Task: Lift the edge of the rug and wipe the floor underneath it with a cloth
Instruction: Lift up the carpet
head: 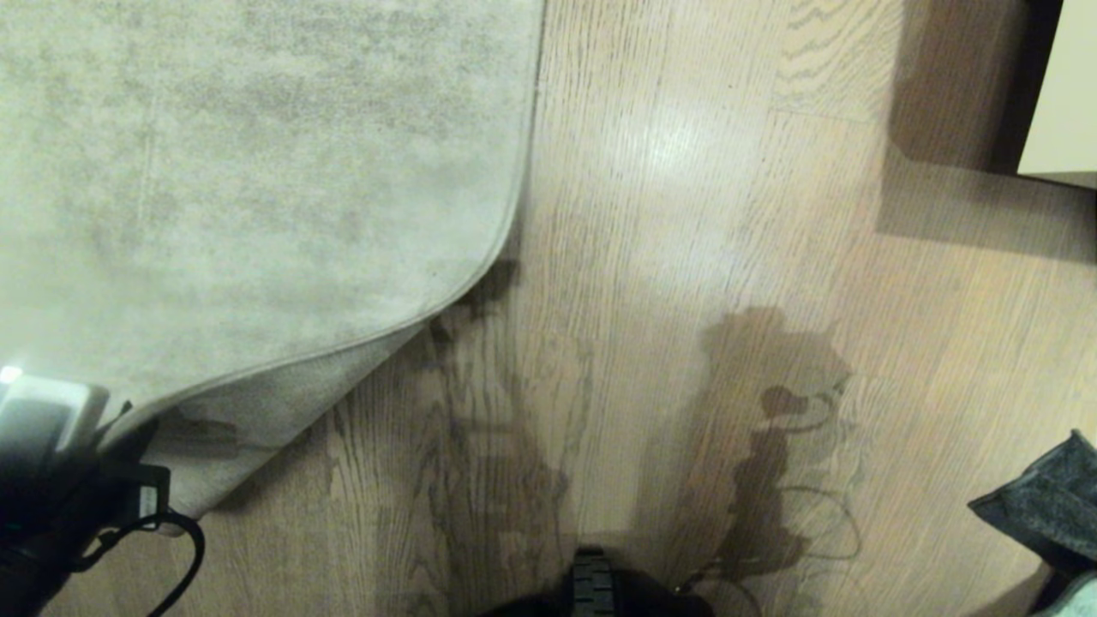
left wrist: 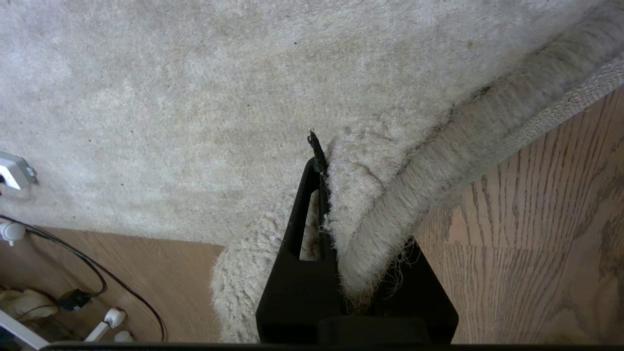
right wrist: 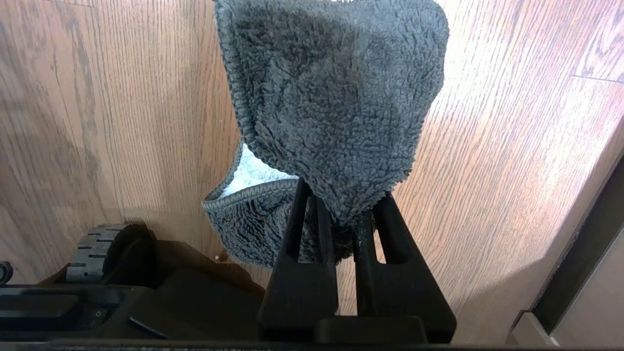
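- Left gripper (left wrist: 341,214) is clamped on the rug edge (left wrist: 370,204), corner peeled up so the woven backing (head: 257,420) shows at about seven o'clock in the head view.
- To do this well, raise the corner higher and hold it steady — the floor (head: 686,257) under the fold needs room for a wiping arm.
- Right gripper (right wrist: 348,229) pinches the grey-green cloth (right wrist: 336,97), hanging above bare planks at four o'clock, well apart from the rug.
- Only the left wrist view shows the pile bunched between the fingers — and a white power strip (left wrist: 14,170) lying on the rug.
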Controlling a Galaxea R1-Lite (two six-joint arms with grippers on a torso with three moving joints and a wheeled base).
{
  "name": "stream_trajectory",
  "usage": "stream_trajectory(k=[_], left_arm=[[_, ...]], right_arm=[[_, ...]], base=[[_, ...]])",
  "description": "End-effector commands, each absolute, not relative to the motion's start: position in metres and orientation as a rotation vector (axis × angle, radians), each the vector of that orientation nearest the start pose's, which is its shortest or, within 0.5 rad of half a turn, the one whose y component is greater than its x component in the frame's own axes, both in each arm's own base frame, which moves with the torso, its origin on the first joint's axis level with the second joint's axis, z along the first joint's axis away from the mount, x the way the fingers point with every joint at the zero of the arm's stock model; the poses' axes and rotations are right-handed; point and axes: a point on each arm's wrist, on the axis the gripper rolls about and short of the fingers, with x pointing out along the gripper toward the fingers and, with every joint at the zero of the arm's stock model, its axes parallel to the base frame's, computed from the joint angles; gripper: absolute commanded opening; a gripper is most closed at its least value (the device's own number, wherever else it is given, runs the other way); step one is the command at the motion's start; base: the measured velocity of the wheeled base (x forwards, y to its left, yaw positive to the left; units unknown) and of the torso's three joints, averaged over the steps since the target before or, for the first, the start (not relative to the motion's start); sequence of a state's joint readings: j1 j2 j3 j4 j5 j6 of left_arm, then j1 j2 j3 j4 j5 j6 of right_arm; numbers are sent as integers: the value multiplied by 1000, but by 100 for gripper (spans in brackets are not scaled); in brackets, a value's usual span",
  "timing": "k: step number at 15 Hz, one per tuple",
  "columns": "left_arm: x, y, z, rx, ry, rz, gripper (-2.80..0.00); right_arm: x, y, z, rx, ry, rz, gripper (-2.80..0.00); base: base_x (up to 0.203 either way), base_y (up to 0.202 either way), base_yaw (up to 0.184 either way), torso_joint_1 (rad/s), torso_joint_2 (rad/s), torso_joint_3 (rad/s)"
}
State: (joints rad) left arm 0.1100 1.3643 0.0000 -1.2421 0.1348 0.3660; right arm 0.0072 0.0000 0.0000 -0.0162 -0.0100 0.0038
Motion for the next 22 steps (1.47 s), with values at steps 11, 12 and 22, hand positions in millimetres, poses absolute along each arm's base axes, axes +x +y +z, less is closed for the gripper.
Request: stream_trajectory(k=[11,12,22], left_arm=[[152,25,127,330,160,255,-280],[152,25,127,328,162,255,-280],[152,26,126,307,163,258,-280]], right_arm=[[-23,0,77,3,-17,-3,-280],[-23,0,77,4,-16,-3,-280],[-23,0,77,3,-17,-3,-280]], base=[[0,0,0,0,0,0],[0,0,0,0,0,0],[0,0,0,0,0,0]])
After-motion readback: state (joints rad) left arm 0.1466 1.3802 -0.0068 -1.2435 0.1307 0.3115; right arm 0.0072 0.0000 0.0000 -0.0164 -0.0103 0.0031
